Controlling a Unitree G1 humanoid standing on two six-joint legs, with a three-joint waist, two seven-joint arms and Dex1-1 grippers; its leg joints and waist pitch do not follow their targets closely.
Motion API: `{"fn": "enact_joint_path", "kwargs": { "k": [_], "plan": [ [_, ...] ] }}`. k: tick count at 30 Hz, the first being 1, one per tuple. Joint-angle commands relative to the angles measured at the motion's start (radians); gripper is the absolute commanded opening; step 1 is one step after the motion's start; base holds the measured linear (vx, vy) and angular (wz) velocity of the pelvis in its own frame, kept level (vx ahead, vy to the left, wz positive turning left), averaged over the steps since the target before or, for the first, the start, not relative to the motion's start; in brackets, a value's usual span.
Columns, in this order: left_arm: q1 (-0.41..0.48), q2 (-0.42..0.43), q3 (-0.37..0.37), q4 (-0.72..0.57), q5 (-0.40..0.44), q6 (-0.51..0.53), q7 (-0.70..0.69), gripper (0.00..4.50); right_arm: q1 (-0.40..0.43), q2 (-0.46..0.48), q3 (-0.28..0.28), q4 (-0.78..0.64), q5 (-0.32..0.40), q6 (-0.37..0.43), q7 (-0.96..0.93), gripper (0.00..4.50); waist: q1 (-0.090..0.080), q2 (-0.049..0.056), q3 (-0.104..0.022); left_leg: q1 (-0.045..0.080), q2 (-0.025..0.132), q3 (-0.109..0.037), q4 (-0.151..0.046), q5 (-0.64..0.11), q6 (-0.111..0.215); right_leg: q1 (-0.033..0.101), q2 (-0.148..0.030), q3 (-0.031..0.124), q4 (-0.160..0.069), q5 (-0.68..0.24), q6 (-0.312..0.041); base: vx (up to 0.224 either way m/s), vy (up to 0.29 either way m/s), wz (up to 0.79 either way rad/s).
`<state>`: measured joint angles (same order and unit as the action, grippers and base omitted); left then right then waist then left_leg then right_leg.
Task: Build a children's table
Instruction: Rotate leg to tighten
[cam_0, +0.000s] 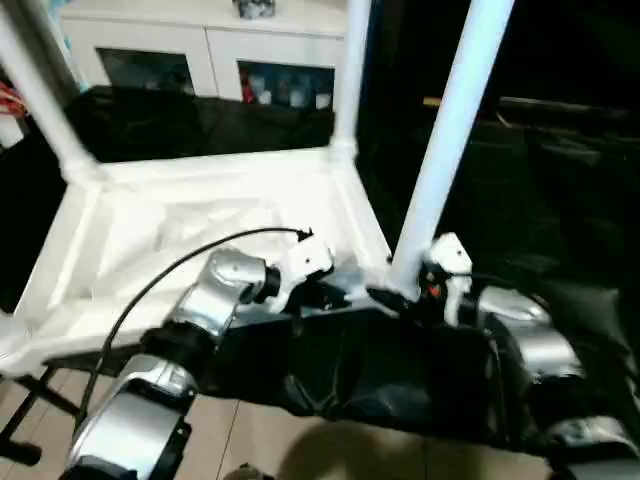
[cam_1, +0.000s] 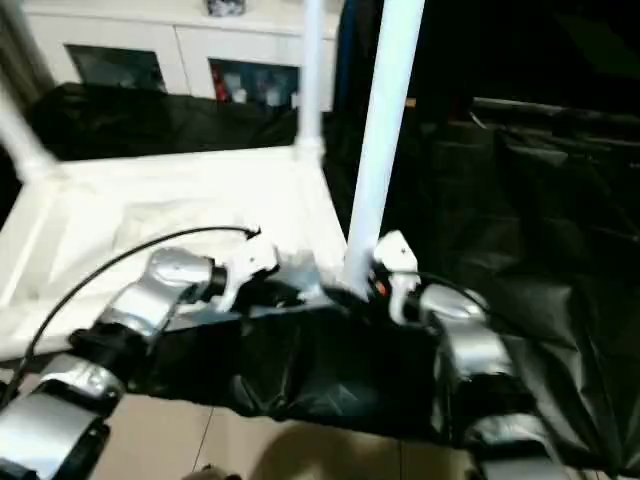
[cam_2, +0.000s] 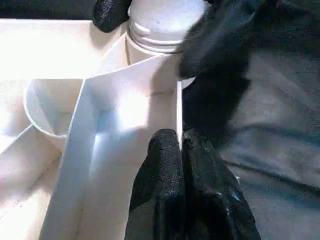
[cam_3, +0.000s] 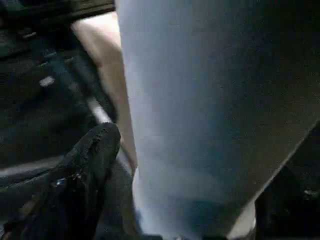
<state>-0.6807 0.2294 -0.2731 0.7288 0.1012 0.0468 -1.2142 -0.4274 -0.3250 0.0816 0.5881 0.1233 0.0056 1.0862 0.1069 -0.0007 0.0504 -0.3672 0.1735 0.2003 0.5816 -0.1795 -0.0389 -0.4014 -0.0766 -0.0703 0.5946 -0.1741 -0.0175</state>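
The children's table top (cam_0: 200, 230) lies upside down on the black sheet, ribbed underside up. White legs stand in its far left corner (cam_0: 40, 100) and far right corner (cam_0: 350, 70). A third leg (cam_0: 450, 130) rises from the near right corner socket. My left gripper (cam_2: 181, 142) is shut on the thin white rim wall (cam_2: 130, 105) beside that socket. My right gripper (cam_0: 400, 300) sits open around the base of the near right leg (cam_3: 200, 100), with one black finger (cam_3: 95, 155) a little off the tube.
A white cabinet with glass doors (cam_0: 210, 50) stands behind. The black-sheeted table (cam_0: 540, 200) stretches to the right, its front edge just under my forearms. Pale floor (cam_0: 250, 440) lies below. A black cable (cam_0: 180, 265) arcs over my left wrist.
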Motion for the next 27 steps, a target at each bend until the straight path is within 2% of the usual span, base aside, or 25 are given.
{"fn": "enact_joint_path", "kwargs": {
  "k": [1,4,8,11,12,16,23,27],
  "plan": [
    [-0.028,-0.030,-0.011,-0.042,-0.030,-0.025,0.003,0.00,0.023,0.038,0.147,-0.083,0.026,0.034,0.173,3.77,0.004,-0.009,-0.056,0.014,0.070,-0.028,-0.069,-0.240,0.072,0.045,-0.086,0.051,-0.080,-0.296,-0.214,0.000,0.000,0.00],
    [-0.027,-0.012,-0.011,-0.040,-0.033,-0.033,-0.029,0.00,0.036,0.017,0.159,-0.118,0.034,0.068,0.225,3.63,0.009,-0.008,-0.057,0.014,0.071,-0.029,-0.070,-0.238,0.070,0.044,-0.088,0.051,-0.079,-0.305,-0.209,0.000,0.000,0.00],
    [-0.027,0.023,-0.017,-0.041,-0.045,-0.041,-0.100,0.00,0.048,-0.005,0.168,-0.157,0.052,0.110,0.275,3.19,0.013,-0.007,-0.058,0.015,0.071,-0.029,-0.070,-0.236,0.063,0.043,-0.088,0.051,-0.078,-0.292,-0.213,0.000,0.000,0.00],
    [-0.027,0.034,-0.018,-0.039,-0.043,-0.047,-0.116,0.00,0.051,-0.010,0.170,-0.167,0.058,0.119,0.287,3.11,0.014,-0.006,-0.058,0.015,0.072,-0.030,-0.071,-0.244,0.055,0.043,-0.090,0.051,-0.079,-0.309,-0.210,0.000,0.000,0.00],
    [-0.027,0.036,-0.017,-0.037,-0.043,-0.050,-0.120,0.00,0.053,-0.011,0.170,-0.173,0.059,0.124,0.291,2.91,0.016,-0.006,-0.058,0.016,0.072,-0.030,-0.071,-0.243,0.053,0.042,-0.090,0.052,-0.078,-0.308,-0.210,0.000,0.000,0.00],
    [-0.027,0.046,-0.019,-0.034,-0.048,-0.050,-0.140,0.00,0.066,-0.020,0.176,-0.203,0.063,0.152,0.310,2.66,0.019,-0.007,-0.059,0.015,0.072,-0.030,-0.071,-0.229,0.053,0.044,-0.089,0.052,-0.075,-0.284,-0.212,0.000,0.000,0.00],
    [-0.022,0.043,-0.020,-0.035,-0.049,-0.049,-0.143,0.00,0.082,-0.020,0.182,-0.226,0.067,0.173,0.313,2.58,0.024,-0.006,-0.060,0.016,0.072,-0.030,-0.070,-0.223,0.051,0.043,-0.090,0.052,-0.076,-0.284,-0.209,0.000,0.000,0.00],
    [-0.025,0.020,-0.011,-0.032,-0.047,-0.037,-0.087,0.00,0.082,0.036,0.126,-0.208,0.082,0.198,0.204,2.57,0.026,-0.007,-0.059,0.017,0.072,-0.030,-0.071,-0.231,0.045,0.042,-0.091,0.052,-0.077,-0.305,-0.203,0.000,0.000,0.00]
  ]
}}
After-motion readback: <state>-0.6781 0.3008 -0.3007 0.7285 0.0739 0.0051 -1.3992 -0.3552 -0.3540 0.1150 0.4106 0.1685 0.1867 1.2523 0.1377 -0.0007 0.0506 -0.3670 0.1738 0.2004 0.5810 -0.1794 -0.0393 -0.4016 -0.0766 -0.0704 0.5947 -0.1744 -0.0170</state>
